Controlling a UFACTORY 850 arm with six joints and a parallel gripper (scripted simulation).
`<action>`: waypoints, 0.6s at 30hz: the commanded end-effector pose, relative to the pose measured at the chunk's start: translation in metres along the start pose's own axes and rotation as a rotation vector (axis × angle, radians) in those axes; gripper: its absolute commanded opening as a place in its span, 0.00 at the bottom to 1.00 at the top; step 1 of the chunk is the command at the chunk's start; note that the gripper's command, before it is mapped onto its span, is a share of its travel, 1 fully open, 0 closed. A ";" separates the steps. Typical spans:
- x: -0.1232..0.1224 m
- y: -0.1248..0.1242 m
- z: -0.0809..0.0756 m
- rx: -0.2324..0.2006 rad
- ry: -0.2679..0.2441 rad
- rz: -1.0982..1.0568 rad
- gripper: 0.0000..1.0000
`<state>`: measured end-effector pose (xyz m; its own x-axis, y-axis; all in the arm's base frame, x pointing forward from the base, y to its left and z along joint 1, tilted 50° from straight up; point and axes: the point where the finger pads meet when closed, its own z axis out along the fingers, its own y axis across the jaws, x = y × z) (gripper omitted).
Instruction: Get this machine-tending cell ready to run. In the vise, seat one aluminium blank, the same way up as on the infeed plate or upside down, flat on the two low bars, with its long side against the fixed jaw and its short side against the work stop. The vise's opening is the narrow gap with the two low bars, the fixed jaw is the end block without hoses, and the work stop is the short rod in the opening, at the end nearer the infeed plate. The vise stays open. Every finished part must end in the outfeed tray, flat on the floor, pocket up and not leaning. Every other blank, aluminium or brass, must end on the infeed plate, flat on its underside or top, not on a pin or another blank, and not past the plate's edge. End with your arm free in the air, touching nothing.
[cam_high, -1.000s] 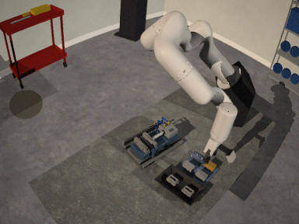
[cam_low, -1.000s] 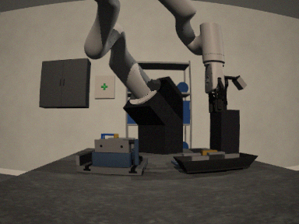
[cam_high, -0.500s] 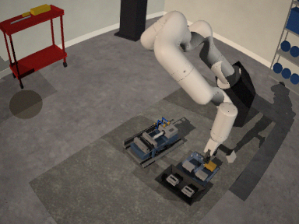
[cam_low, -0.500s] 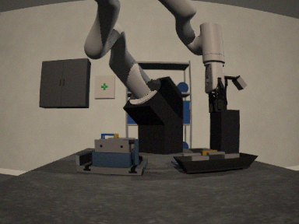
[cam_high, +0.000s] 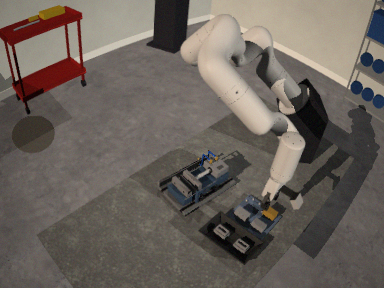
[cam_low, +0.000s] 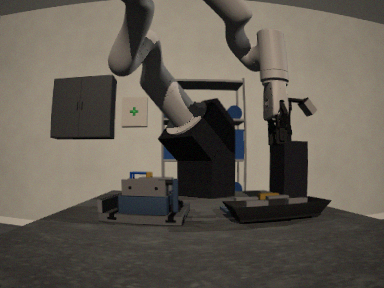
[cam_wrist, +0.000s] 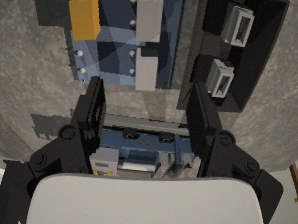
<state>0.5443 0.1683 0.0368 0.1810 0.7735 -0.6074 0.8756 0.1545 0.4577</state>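
Note:
The blue infeed plate (cam_wrist: 123, 30) holds a brass blank (cam_wrist: 84, 16) and two aluminium blanks (cam_wrist: 149, 16) (cam_wrist: 148, 72), all lying flat. The black outfeed tray (cam_wrist: 236, 50) beside it holds two finished parts (cam_wrist: 238, 24) (cam_wrist: 220, 78), pocket up. The vise (cam_high: 197, 182) stands left of the plate; its top shows between my fingers in the wrist view (cam_wrist: 140, 152). My gripper (cam_wrist: 147, 93) is open and empty. It hangs well above the plate's far edge, near the brass blank (cam_high: 270, 213), and also shows in the exterior view (cam_low: 280, 135).
The arm's black base block (cam_high: 310, 117) stands behind the plate. A red cart (cam_high: 45, 50) is far off at the back left, and a shelf with blue items (cam_high: 372, 60) is at the right wall.

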 end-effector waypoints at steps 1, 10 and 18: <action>0.000 0.001 0.003 -0.001 0.001 0.000 0.69; 0.000 0.001 0.016 -0.001 0.001 0.000 0.69; 0.000 0.001 0.042 -0.001 0.001 0.000 0.69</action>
<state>0.5562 0.1514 0.0191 0.1810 0.7734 -0.6075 0.8758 0.1542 0.4573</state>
